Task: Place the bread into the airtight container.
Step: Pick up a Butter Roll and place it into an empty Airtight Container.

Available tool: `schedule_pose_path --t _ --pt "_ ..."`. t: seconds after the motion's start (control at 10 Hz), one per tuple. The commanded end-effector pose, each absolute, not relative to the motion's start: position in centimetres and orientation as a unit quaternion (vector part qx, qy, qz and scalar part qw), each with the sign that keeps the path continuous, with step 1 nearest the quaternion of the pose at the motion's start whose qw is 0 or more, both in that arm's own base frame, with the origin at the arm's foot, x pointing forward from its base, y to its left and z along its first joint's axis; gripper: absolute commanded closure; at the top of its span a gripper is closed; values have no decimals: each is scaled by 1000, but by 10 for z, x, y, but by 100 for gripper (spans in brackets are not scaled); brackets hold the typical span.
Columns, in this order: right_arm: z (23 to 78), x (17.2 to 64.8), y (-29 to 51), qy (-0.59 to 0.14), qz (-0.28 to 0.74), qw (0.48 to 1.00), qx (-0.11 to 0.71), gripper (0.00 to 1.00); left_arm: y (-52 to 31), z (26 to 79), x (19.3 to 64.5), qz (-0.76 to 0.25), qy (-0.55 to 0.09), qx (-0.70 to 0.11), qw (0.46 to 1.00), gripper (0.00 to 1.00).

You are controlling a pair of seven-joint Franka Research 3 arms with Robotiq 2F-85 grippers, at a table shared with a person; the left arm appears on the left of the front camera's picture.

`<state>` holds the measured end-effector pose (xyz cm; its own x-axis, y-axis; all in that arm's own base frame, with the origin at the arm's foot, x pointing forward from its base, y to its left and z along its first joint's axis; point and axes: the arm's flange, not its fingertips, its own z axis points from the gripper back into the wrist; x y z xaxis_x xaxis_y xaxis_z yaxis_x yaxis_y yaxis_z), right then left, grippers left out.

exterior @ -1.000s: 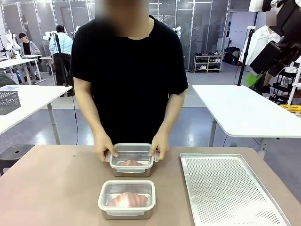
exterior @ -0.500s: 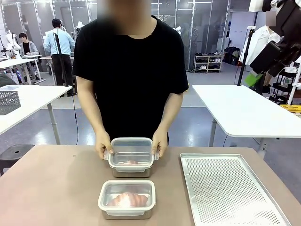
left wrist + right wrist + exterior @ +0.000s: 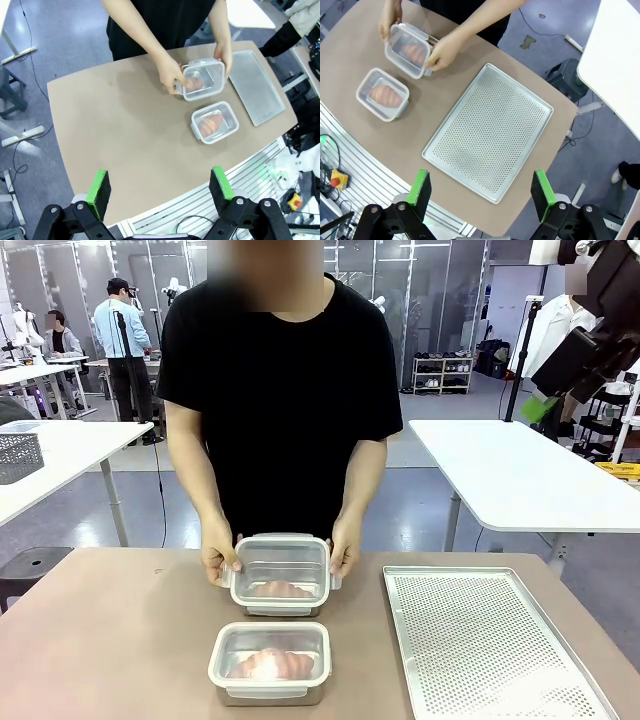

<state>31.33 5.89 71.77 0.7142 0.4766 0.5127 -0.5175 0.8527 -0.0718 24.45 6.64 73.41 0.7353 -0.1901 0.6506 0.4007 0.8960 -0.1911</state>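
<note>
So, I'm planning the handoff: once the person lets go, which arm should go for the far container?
Probably left, though it's close. The far container sits left of centre, with the tray on the right side. Both grippers, left and right, are open and high above the table.

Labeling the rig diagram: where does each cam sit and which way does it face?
Front: table edge, facing the person's hands lifting a lid.
Left wrist: high up, looking down past the open left claw at the table.
Right wrist: high, open right claw, over the tray.
All share the near container.

Bright, even light; sharp frames
</note>
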Motion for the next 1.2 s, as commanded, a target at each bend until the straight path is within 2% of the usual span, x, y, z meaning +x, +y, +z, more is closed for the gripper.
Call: schedule_pose_path --t 0.0,1.1 --pt "715 312 57 -272 267 924 33 0 67 736 244 -166 -326 -160 917 0" --pt "715 312 57 -272 267 924 33 0 67 736 244 -166 -326 -160 917 0"
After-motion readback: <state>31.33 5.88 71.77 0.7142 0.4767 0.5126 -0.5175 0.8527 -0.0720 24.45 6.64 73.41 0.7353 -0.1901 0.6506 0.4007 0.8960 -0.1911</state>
